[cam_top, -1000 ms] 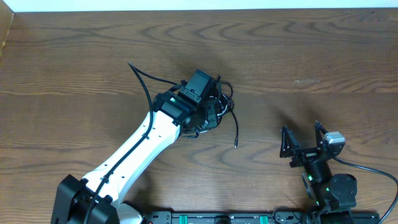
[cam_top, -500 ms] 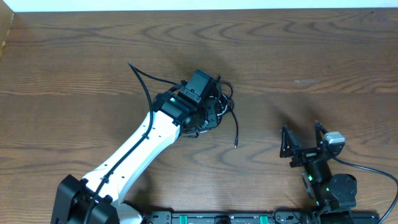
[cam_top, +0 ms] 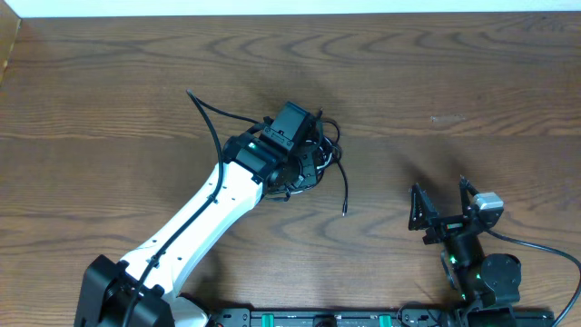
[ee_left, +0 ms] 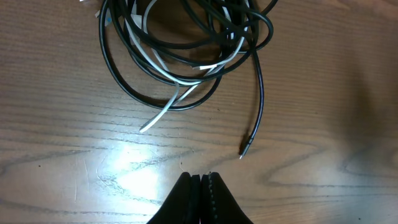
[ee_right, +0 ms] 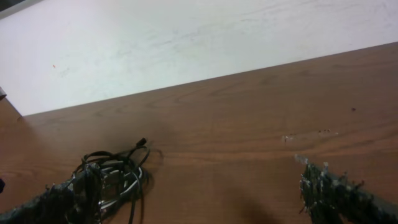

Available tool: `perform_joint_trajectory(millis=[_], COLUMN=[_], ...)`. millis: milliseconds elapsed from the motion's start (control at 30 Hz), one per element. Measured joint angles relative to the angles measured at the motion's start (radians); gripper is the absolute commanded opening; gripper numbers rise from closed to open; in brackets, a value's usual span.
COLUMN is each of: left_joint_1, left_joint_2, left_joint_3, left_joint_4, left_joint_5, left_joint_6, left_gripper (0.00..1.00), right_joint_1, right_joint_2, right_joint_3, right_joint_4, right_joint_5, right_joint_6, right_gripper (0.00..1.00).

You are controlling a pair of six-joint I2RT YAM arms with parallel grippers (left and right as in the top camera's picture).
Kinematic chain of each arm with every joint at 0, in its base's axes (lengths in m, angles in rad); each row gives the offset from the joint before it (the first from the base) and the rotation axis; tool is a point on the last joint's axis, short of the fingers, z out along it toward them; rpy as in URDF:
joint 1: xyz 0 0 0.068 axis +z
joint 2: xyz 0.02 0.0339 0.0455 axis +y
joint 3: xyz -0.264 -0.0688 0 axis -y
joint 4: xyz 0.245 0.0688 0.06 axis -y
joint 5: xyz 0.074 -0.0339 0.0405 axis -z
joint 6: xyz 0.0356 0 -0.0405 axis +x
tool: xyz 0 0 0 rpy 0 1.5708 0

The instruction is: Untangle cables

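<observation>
Clearly the left pincer (ee_left: 200, 179) is hovering closed, empty, by the cables (ee_left: 186, 62); it wants opening over one loose end (ee_left: 245, 149), while the right pincer (cam_top: 441, 203) is gaping open.

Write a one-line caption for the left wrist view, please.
Shut left claw facing a tangled coil of black and white cables on the wooden table.

The cables (ee_left: 205, 65) lie in 1 loose, tangled coil at the upper middle of the left wrist view: several thin black cords looped with 1 white cord (ee_left: 161, 111). 1 black end (ee_left: 260, 99) trails down toward the lower right. The white cord's tip points lower left.
</observation>
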Motion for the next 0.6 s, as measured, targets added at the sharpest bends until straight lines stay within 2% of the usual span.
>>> perform_joint_trajectory(millis=[600], left_joint_1=[0.0], left_joint_2=[0.0], left_joint_3=[0.0], left_joint_4=[0.0], left_joint_5=[-0.007], left_joint_6=[0.0], left_gripper=[0.08], right_joint_1=[0.0], right_joint_2=[0.0], right_joint_3=[0.0], right_joint_4=[0.0], right_joint_5=[0.0], right_joint_6=[0.0], right_gripper=[0.99])
